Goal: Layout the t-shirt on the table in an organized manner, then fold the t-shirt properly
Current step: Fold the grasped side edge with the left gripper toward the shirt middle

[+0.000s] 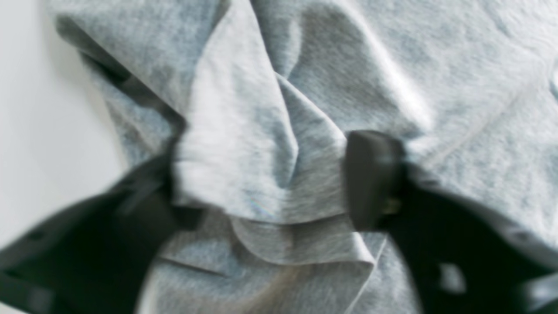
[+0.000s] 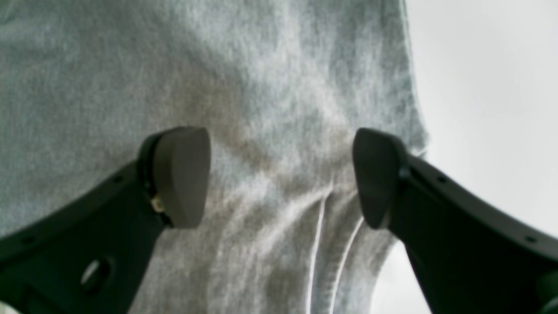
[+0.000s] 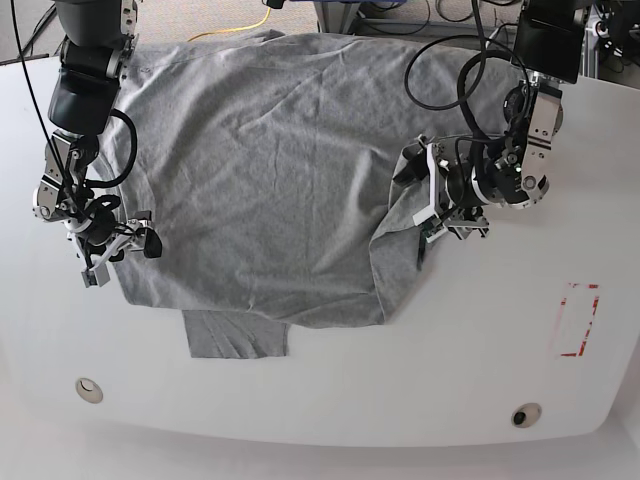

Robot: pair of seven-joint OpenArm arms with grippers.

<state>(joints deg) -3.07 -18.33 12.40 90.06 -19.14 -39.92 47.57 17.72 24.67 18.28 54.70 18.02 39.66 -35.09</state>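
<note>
Because my left gripper (image 1: 270, 183) has a bunched fold of the t-shirt (image 3: 260, 170) between its jaws but I cannot tell whether it is clamped, a pull now could slip off or drag several layers. My right gripper (image 2: 281, 174) stands apart over the opposite edge, holding nothing. The shirt lies spread on the table (image 3: 330, 400), its side crumpled, so uneven tugging may skew it.

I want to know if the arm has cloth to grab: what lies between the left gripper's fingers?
Bunched folds of the grey t-shirt fill the gap of the left gripper. The white table shows beside it; underneath the folds is hidden.
</note>
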